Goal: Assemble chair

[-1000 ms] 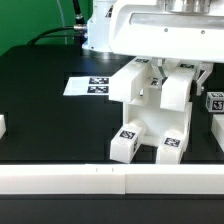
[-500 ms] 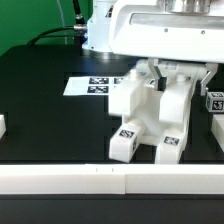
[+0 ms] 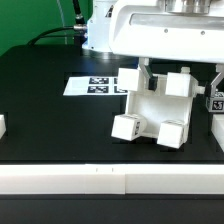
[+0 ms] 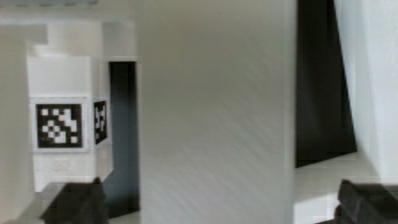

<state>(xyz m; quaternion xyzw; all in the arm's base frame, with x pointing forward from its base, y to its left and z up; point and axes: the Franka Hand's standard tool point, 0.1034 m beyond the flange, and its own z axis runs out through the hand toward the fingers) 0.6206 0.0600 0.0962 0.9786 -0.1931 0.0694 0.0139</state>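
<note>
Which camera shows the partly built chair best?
The exterior view: most of the chair shows beneath the arm, with its overall shape readable. The wrist view is too close, showing only flat white faces and a tag.

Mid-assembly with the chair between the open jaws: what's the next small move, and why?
Probably raise the open gripper clear of the chair, which already rests on the table. The gripper has let go of its upper part, with the tagged leg ends facing the exterior camera, so the hand can move away.
</note>
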